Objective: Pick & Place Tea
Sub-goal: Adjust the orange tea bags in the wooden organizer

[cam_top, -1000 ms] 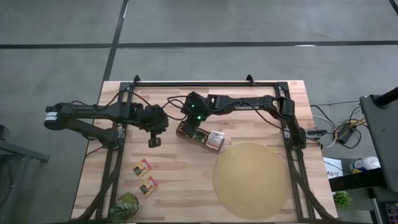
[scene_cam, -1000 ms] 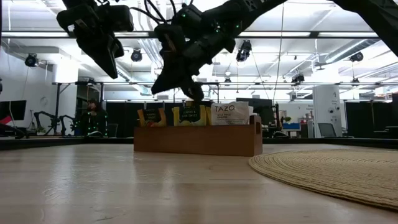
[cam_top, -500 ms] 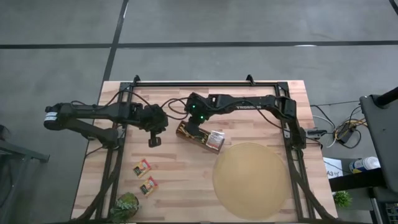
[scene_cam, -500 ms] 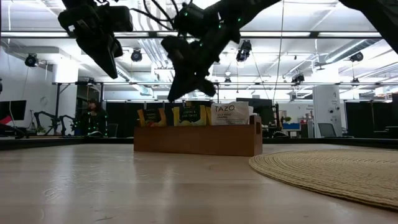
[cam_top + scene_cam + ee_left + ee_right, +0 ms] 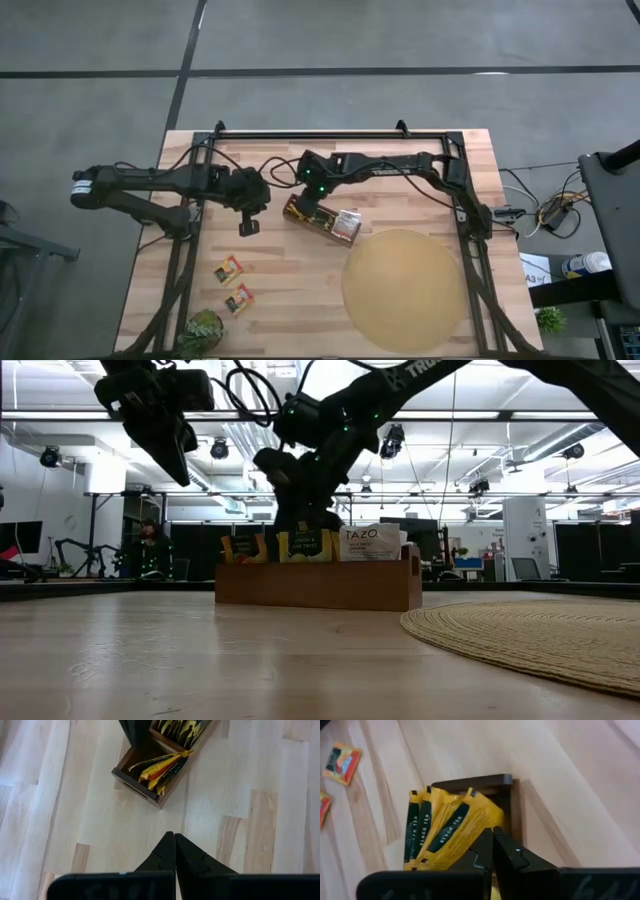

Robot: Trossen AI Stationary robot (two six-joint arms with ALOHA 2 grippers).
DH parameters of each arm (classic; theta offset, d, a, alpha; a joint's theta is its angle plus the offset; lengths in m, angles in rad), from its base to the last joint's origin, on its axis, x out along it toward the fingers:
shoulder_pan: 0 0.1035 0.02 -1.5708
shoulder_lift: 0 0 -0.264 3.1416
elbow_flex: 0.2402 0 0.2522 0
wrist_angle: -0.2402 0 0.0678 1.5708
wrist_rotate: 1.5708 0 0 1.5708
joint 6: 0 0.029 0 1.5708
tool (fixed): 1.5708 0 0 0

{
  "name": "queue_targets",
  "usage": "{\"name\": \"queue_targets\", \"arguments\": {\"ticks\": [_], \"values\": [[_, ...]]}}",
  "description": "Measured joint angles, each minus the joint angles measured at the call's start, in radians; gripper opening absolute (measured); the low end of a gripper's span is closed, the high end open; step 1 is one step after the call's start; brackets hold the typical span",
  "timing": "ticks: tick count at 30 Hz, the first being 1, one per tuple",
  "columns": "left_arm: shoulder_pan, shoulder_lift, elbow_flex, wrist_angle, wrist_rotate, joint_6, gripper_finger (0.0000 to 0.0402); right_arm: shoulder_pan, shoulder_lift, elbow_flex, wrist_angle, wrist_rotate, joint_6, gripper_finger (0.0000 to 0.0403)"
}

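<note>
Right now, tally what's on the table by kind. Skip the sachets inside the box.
Loose orange-red square tea sachets: 2
Brown oblong wooden box: 1
Round tan woven mat: 1
Small green leafy plant: 1
Total: 5

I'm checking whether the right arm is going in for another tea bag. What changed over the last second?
The right end effector, shut, came down from above the wooden box until its tip sits among the upright tea sachets. Nothing was gripped or released. The left end effector, shut, stayed raised beside the box; the two sachets on the table and the round mat did not move.
</note>
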State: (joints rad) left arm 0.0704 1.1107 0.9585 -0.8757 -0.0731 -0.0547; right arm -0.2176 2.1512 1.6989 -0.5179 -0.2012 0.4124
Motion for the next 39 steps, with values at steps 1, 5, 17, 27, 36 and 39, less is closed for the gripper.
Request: {"name": "queue_targets", "arguments": {"ticks": [1, 5, 17, 27, 36, 39], "values": [[0.0, 0.0, 0.0, 0.0, 0.0, 0.0, 0.0, 0.0, 0.004, 0.0, 0.008, -0.006, 0.005, 0.0008], [0.0, 0.0, 0.0, 0.0, 0.0, 0.0, 0.0, -0.001, 0.01, 0.009, 0.028, -0.008, 0.03, 0.0008], [0.0, 0.0, 0.0, 0.0, 0.0, 0.001, 0.0, -0.011, 0.01, 0.016, 0.037, -0.006, 0.048, 0.0008], [0.0, 0.0, 0.0, 0.0, 0.0, 0.012, 0.0, -0.012, 0.01, 0.016, 0.074, -0.005, 0.084, 0.0008], [0.0, 0.0, 0.0, 0.0, 0.0, 0.021, 0.0, -0.012, 0.01, 0.008, 0.077, 0.018, 0.096, 0.0008], [0.0, 0.0, 0.0, 0.0, 0.0, 0.023, 0.0, -0.012, 0.01, -0.004, 0.076, 0.019, 0.104, 0.0008]]}}
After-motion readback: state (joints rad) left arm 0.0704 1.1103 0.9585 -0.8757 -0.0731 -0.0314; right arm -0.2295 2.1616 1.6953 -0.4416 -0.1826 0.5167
